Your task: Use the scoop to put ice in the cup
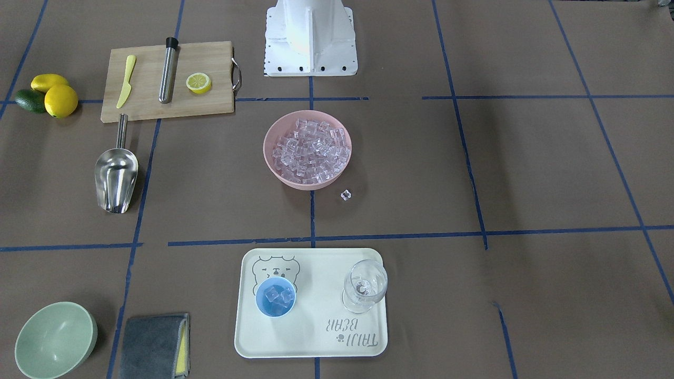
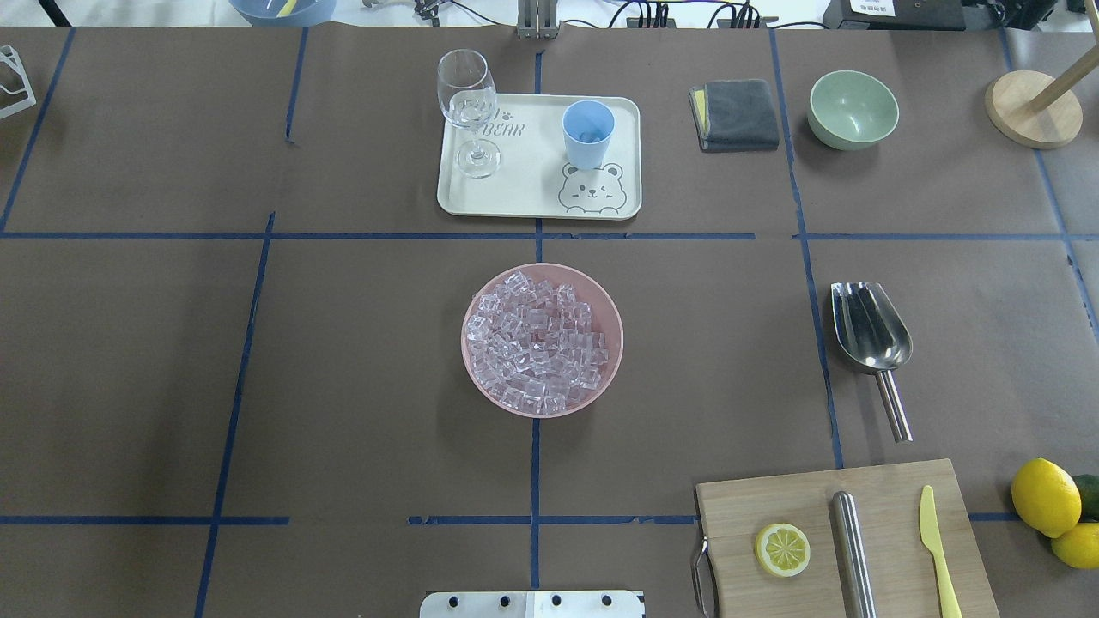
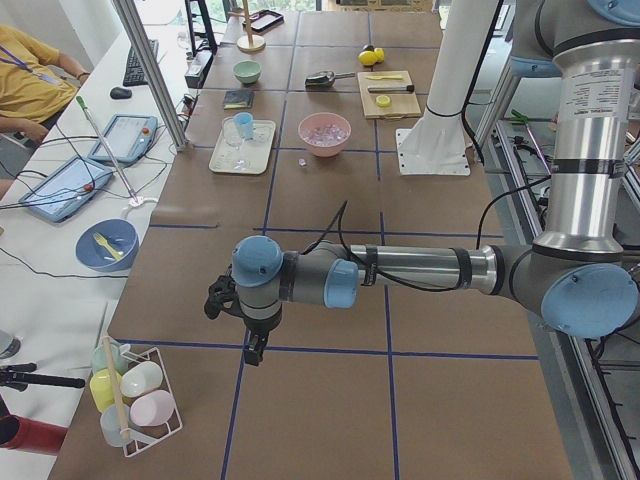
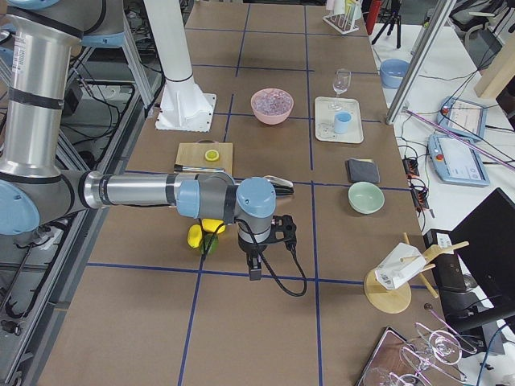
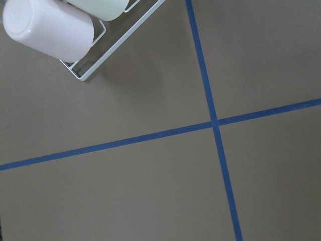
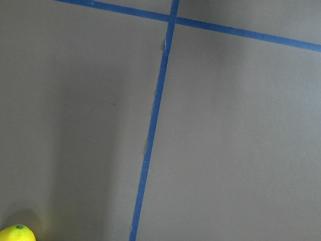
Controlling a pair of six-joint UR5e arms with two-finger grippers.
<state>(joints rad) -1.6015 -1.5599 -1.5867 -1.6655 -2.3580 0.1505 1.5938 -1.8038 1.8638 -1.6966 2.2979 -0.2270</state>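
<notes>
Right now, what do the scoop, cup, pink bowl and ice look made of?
Scoop: polished steel by the look; mirror-bright, with sharp light and dark reflections.
Cup: likely plastic; opaque light blue, matte with a soft sheen.
Pink bowl: probably plastic or similar; even matte colour, no glare.
Ice cubes: clear and glassy; real ice or acrylic, cannot tell.

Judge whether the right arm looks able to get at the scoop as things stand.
Probably yes. The scoop lies alone on the robot's right side, handle toward the cutting board, nothing over it. The right claw hangs nearby, just past the lemons.
</notes>
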